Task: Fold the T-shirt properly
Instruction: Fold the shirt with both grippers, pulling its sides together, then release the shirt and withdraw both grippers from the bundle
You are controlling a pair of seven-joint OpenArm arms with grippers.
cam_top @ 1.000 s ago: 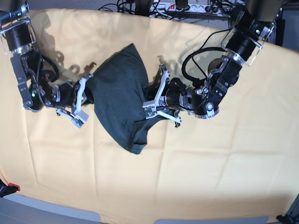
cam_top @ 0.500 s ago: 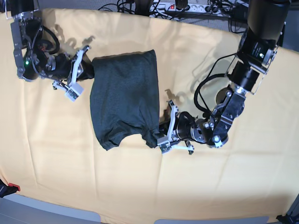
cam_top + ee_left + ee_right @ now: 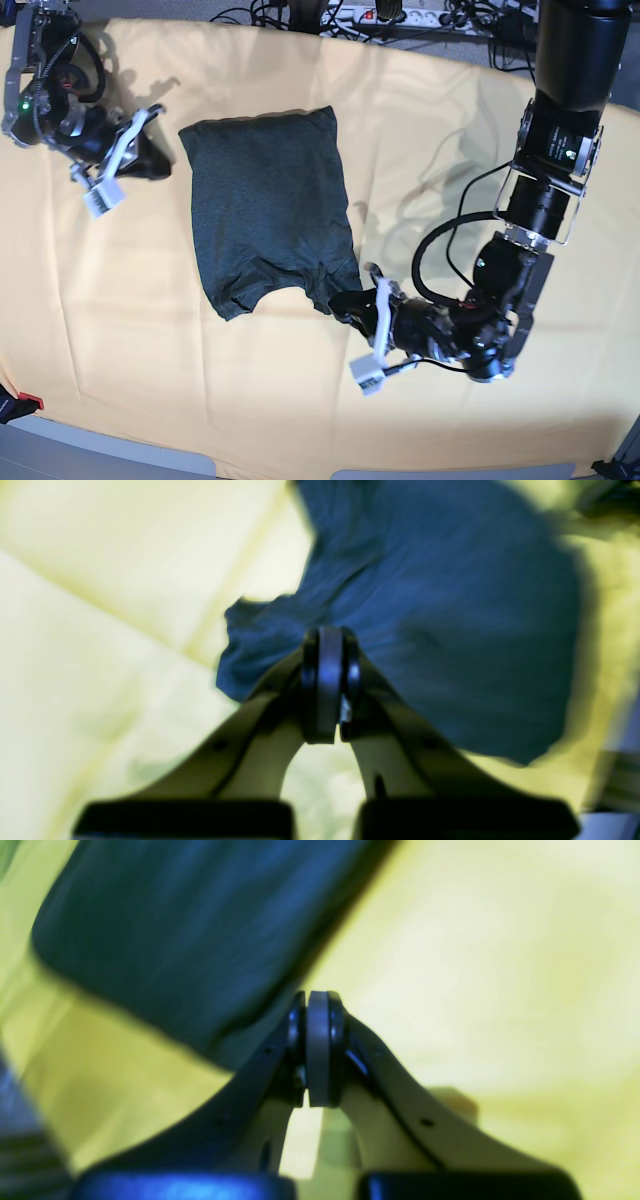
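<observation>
Folded T-shirt [image 3: 268, 205] on yellow cloth [image 3: 200, 390], 2 closed hands clear

The view is blurred. The left gripper [image 3: 327, 690] rises from the near edge, its jaws pressed together with nothing clearly between them. Just beyond lies the T-shirt [image 3: 425, 620], dark and bluish here, spreading far and right, with a rumpled edge near the jaw tips. The cloth [image 3: 100, 630] under it is pale yellow, creased on the left.
</observation>
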